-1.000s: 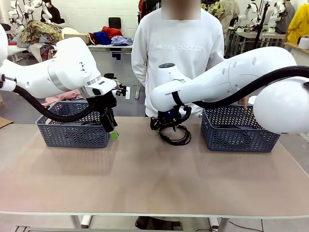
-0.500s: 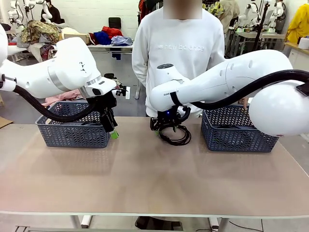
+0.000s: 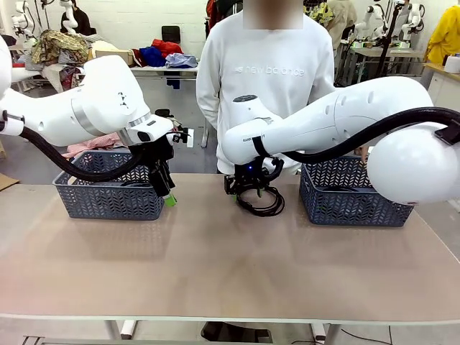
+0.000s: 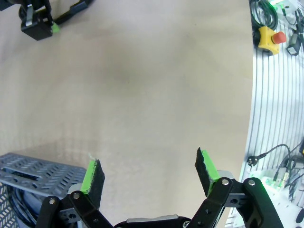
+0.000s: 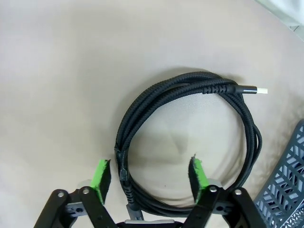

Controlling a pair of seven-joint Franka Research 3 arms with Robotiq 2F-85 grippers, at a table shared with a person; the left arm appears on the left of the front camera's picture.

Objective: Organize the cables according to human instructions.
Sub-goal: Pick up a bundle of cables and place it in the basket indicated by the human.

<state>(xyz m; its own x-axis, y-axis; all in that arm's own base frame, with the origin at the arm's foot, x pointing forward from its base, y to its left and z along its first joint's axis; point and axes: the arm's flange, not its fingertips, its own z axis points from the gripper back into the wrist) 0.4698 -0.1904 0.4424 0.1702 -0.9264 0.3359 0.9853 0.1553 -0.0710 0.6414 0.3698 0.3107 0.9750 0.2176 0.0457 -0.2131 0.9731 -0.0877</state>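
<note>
A black braided cable lies as a round coil on the table, its plug tip pointing right. My right gripper hangs just over the coil's near edge. Its green pads stand apart, with the coil's left strands between them and untouched. In the front view that gripper is low over the same cable at the table's far middle. My left gripper hovers open and empty beside the left basket's right end. In the left wrist view, black cord shows inside that basket.
Two blue-grey lattice baskets stand at the far side, one left and one right. A person in a white sweatshirt stands behind the table's middle. A red stop button sits off the table's edge.
My right arm has shifted slightly left and settled a little lower over the coil. The left arm has not moved.
</note>
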